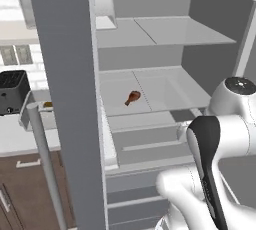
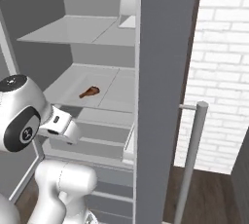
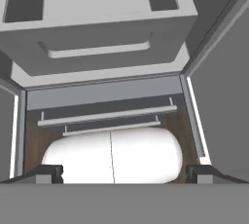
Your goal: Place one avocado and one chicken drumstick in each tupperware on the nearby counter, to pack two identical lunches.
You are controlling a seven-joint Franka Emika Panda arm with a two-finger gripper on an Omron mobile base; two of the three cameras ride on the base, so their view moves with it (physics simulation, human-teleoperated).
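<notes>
My gripper (image 3: 124, 173) is spread wide and empty, so I should lift it to the fridge shelf (image 1: 165, 94) and straddle the 1 chicken drumstick (image 1: 132, 97) across its thick end.

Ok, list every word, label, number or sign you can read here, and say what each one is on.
None can be read.
Robot joint cap: a small pale mark, too small to read.
Chicken drumstick, fridge shelf, toaster: no lettering.
</notes>
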